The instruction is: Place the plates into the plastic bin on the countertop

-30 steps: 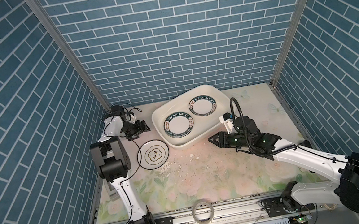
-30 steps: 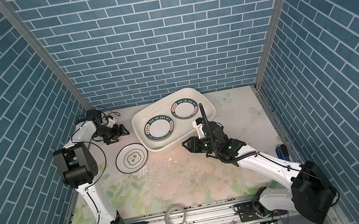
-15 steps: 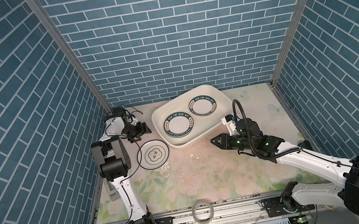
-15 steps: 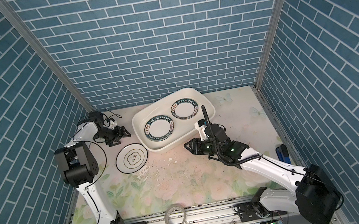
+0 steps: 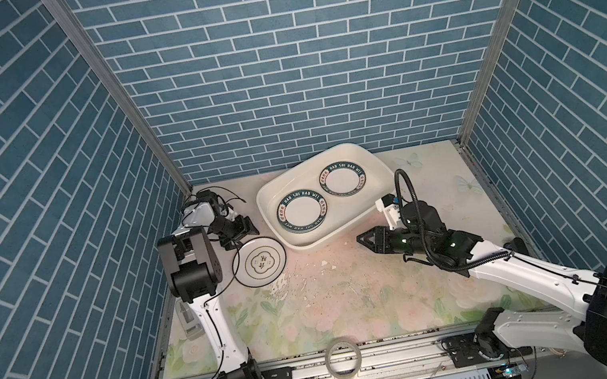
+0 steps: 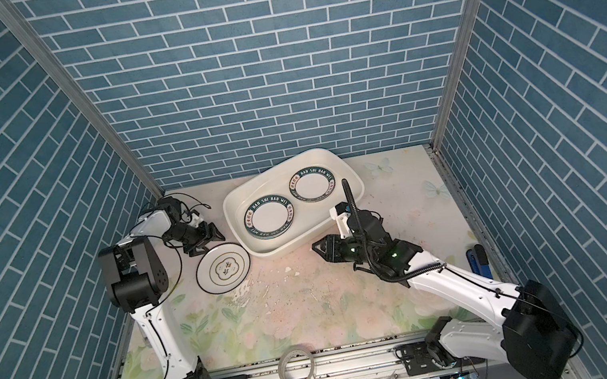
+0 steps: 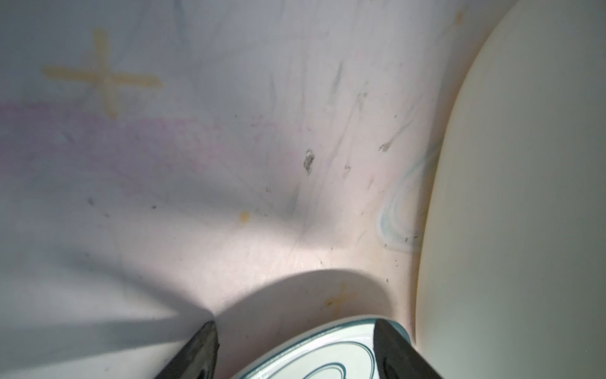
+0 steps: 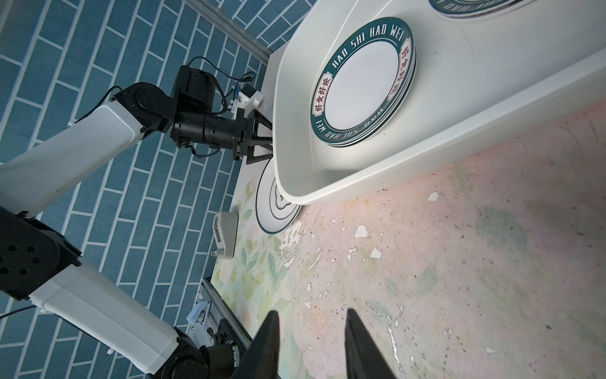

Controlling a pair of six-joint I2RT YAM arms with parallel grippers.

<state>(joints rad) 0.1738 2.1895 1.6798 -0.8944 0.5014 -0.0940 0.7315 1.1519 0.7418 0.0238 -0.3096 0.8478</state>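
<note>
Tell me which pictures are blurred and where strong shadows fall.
Left wrist view: soft and blurred throughout, with a dark curved shadow on the countertop just beyond the loose plate. Right wrist view: sharp, the words on the lettered plate in the bin readable. Both top views: sharp, evenly lit.

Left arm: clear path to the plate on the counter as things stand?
Probably yes. The left hand sits open at the far edge of the plate, whose rim shows between its fingers in the wrist view. Nothing lies on the plate; the bin wall close beside it leaves little room.
</note>
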